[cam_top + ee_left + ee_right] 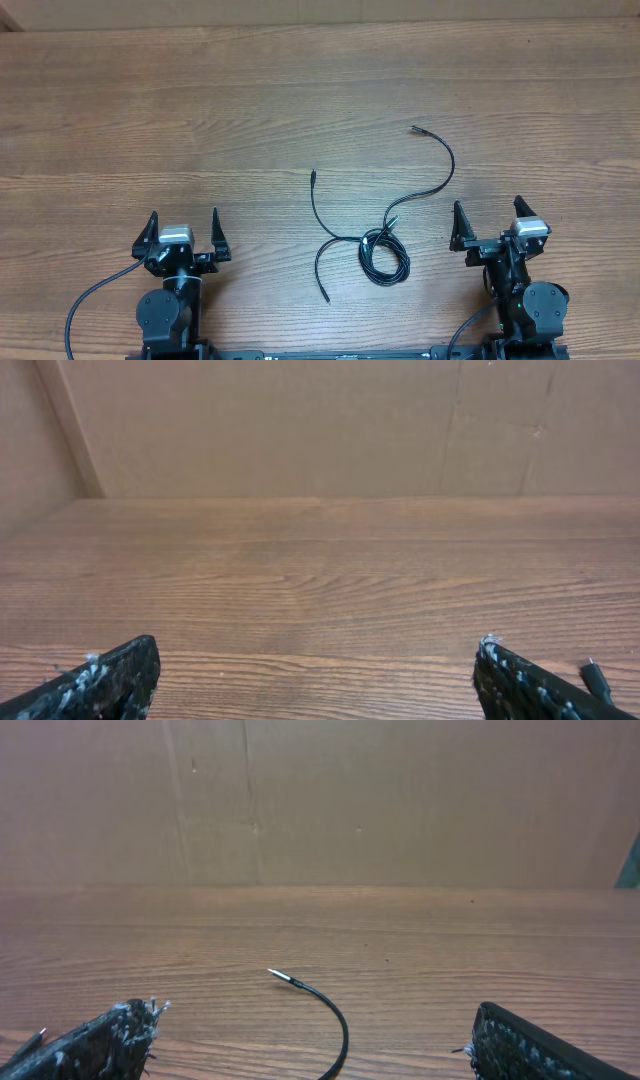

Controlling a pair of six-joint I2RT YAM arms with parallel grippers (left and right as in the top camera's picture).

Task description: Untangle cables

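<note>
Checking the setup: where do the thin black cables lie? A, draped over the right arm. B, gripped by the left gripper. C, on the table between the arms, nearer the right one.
C: the cables lie loose on the table between the arms, closer to the right gripper than the left gripper, and both stand open and empty.

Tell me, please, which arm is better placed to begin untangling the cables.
Probably the right: the right gripper, open, sits much nearer the coiled cables than the left gripper, also open.
</note>
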